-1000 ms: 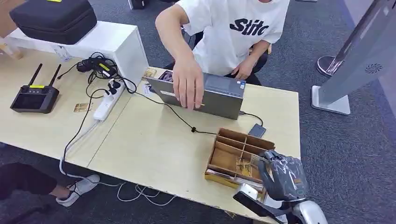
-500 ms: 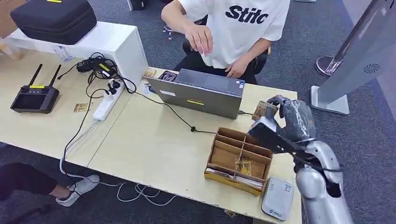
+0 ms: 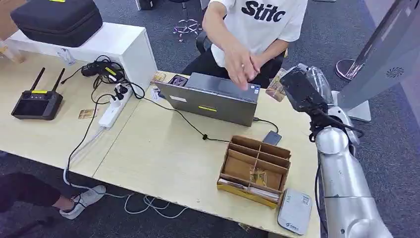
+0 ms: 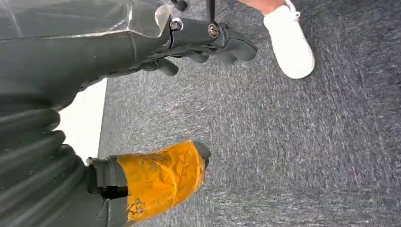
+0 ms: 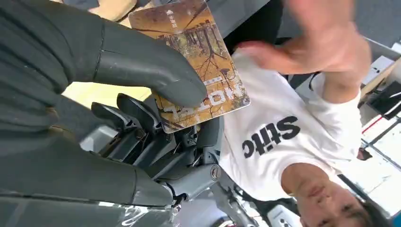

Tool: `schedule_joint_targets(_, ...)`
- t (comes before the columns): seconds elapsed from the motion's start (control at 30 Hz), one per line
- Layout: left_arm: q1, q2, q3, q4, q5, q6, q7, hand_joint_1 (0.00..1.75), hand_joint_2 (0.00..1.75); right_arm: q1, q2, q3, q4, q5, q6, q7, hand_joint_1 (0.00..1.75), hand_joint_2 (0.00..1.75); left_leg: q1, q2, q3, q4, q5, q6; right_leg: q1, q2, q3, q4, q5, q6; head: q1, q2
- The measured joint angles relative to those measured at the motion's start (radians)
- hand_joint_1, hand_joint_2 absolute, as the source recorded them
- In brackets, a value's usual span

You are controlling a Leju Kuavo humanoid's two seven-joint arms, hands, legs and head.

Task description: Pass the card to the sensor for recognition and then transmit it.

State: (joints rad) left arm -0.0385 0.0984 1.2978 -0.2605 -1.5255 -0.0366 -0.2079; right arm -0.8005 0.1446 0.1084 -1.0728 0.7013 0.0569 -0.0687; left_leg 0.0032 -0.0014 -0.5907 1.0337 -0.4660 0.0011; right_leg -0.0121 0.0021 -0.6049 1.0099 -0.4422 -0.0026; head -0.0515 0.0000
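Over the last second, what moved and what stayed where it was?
The right robot hand, holding the card, rose from the wooden organizer toward the person's hand, which left the laptop and came over to meet it. Organizer, laptop and power strip stayed put.

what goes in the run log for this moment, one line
right hand: holds card raised beyond table's far edge | person's hand: over laptop | left hand: holds nothing

right hand (image 3: 303, 87) raised, gripping, left hand (image 4: 142, 42) hanging
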Motion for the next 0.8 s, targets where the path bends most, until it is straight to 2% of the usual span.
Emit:
schedule_joint_targets(0.2,-0.004,0.006,-0.029,0.005,0.000,-0.006,0.000,0.00,1.75,-0.066,0.042,-0.093,0.123,-0.135,-0.004,-0.030,1.75,1.75,0.000,0.000,0.000,0.000,0.000,0.000,0.000,0.000,0.000,0.000,0.000,0.000,0.000,0.000)
schedule_joint_targets(0.4,-0.004,0.008,-0.043,0.005,0.000,-0.008,0.001,0.00,1.75,-0.092,0.067,-0.140,0.190,-0.169,0.003,-0.045,1.75,1.75,0.000,-0.001,0.000,0.000,0.000,0.000,0.000,-0.001,0.000,0.000,0.000,0.000,0.000,0.000)
schedule_joint_targets(0.43,-0.004,0.008,-0.044,0.006,0.000,-0.008,0.004,0.00,1.75,-0.095,0.069,-0.145,0.200,-0.183,0.012,-0.048,0.17,1.75,0.000,-0.001,0.000,0.000,0.000,0.000,0.000,-0.001,0.000,0.000,0.000,0.000,0.000,0.000)
schedule_joint_targets(0.47,-0.004,0.008,-0.044,0.006,0.000,-0.008,0.005,0.00,1.75,-0.098,0.073,-0.152,0.210,-0.205,0.029,-0.051,0.00,1.75,0.000,-0.001,0.000,0.000,0.000,0.000,0.000,0.000,0.000,0.000,0.000,0.000,0.000,0.000)
schedule_joint_targets(0.6,-0.006,0.012,-0.045,0.008,0.000,-0.008,0.003,0.00,1.75,-0.110,0.077,-0.189,0.265,-0.373,0.135,-0.099,0.00,1.75,0.000,-0.001,0.000,0.000,0.000,0.000,0.000,0.000,-0.001,0.000,0.000,0.000,0.000,0.000)
schedule_joint_targets(0.7,-0.006,0.016,-0.047,0.009,0.000,-0.014,-0.002,0.00,1.75,-0.111,0.067,-0.227,0.291,-0.513,0.155,-0.154,0.00,1.75,0.000,-0.001,0.000,0.000,0.000,0.000,0.000,-0.001,-0.001,-0.001,0.000,0.000,0.000,0.000)
schedule_joint_targets(0.8,-0.006,0.016,-0.052,0.009,0.000,-0.014,-0.003,0.00,1.75,-0.105,0.040,-0.292,0.295,-0.679,0.146,-0.178,0.00,1.75,0.000,-0.001,0.000,0.000,0.000,0.000,0.000,-0.001,-0.001,-0.001,0.000,0.000,0.000,0.000)
